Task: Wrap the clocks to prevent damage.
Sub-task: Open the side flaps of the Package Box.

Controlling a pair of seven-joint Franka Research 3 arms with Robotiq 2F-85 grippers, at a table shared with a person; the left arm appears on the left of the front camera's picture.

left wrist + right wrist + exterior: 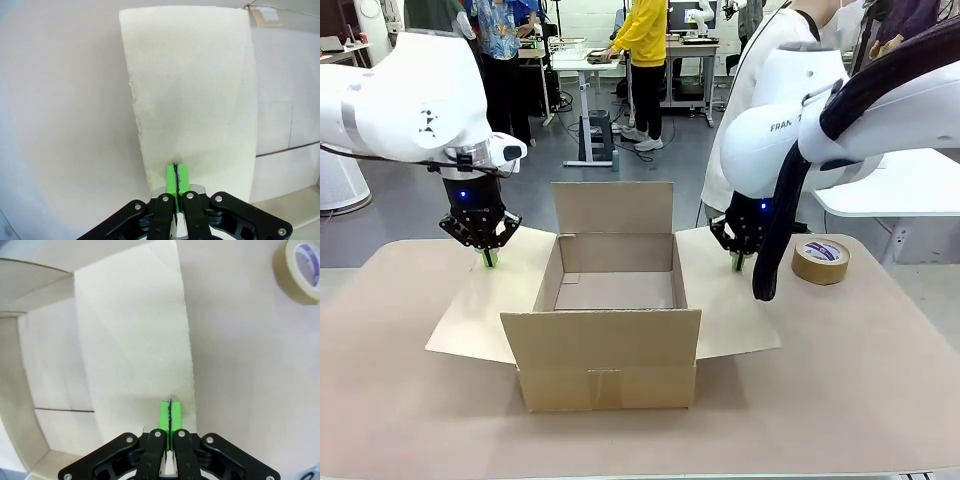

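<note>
The clocks are out of view. An open brown cardboard box stands mid-table with all flaps spread, and its bare floor shows. My left gripper is shut, its green tips pointing down at the box's left flap. In the left wrist view the shut left gripper hangs over that pale flap. My right gripper is also shut, tips down at the right flap. The right wrist view shows the right gripper over this flap. Neither holds anything.
A brown tape roll lies on the table to the right of the box, also in the right wrist view as the tape roll. A person in white stands at the far side, behind my right arm. The front of the tan table is bare.
</note>
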